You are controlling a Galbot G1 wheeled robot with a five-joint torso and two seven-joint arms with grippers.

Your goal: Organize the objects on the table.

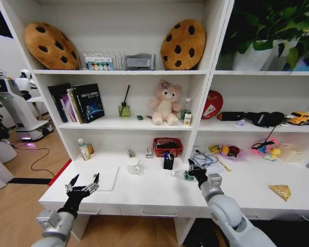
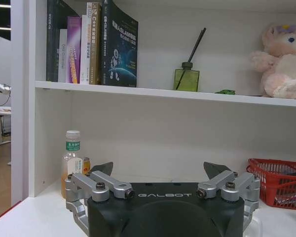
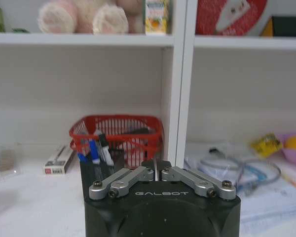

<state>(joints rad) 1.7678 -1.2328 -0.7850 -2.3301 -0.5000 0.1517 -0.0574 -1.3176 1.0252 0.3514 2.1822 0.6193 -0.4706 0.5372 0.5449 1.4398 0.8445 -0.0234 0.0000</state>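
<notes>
My left gripper (image 1: 83,184) (image 2: 159,170) hovers open over the table's (image 1: 154,193) front left, at the near edge of the flat white board (image 1: 109,177). Right of the middle, my right gripper (image 1: 191,171) (image 3: 156,165) is shut with nothing showing between its fingers. A small clear bottle (image 1: 178,175) lies on the table just beside its tips. Blue-capped pens (image 3: 95,148) stand in a black holder (image 1: 168,161) ahead of the right gripper. A yellow wedge (image 1: 280,191) lies at the far right. A tiny green car (image 1: 139,117) (image 2: 226,92) sits on the shelf above.
A red basket (image 1: 168,146) (image 3: 121,132) stands against the back wall, with a white mug (image 1: 133,166) to its left. A white-capped bottle (image 1: 83,149) (image 2: 72,157) stands in the left corner. Cables and papers (image 1: 206,158) lie right of the shelf post (image 3: 180,79).
</notes>
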